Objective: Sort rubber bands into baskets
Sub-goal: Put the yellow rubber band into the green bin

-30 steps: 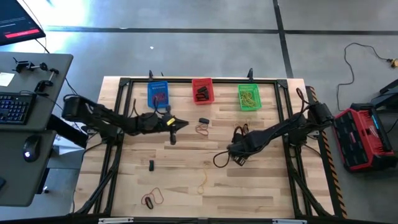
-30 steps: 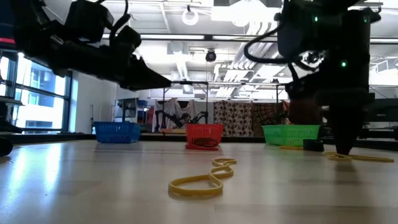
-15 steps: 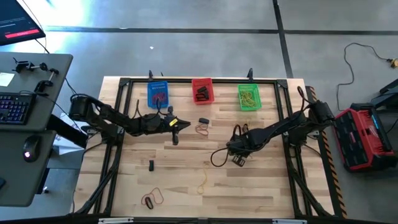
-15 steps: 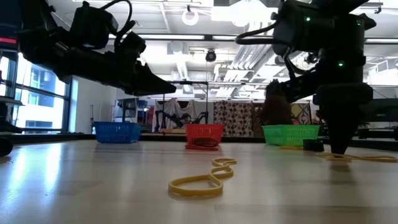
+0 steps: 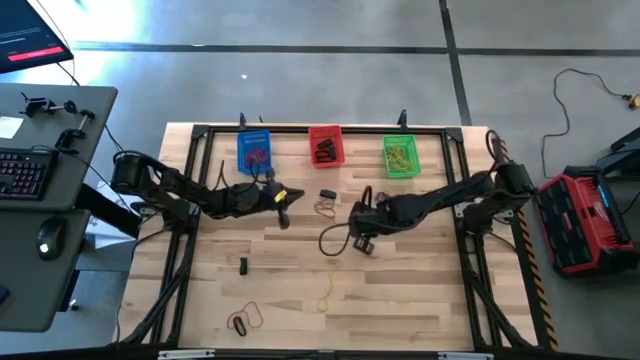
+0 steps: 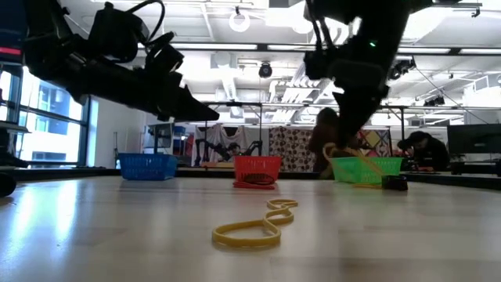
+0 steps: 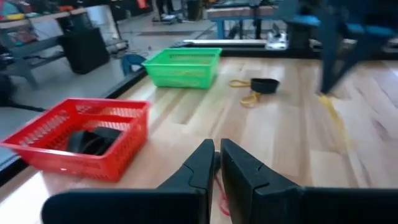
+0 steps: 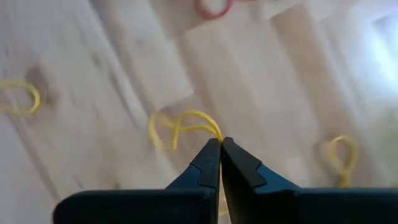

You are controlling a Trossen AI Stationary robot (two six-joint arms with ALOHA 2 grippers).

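Fingers of the right gripper [image 8: 220, 144] pinched a thin yellow rubber band [image 8: 180, 127] (one looped strand) above the table; the left gripper [image 7: 217, 155] hung closed, empty.

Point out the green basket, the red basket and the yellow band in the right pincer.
green basket [image 5: 400, 156]: high view, mesh floor.
red basket [image 7: 84, 148]: left wrist view, front wall.
yellow band [image 8: 180, 126]: right wrist view, loop beyond the right pincer [image 8: 220, 144].

Right tool [image 8: 219, 142] pinched closed, raised; left tool [image 7: 217, 149] closed, hovering.
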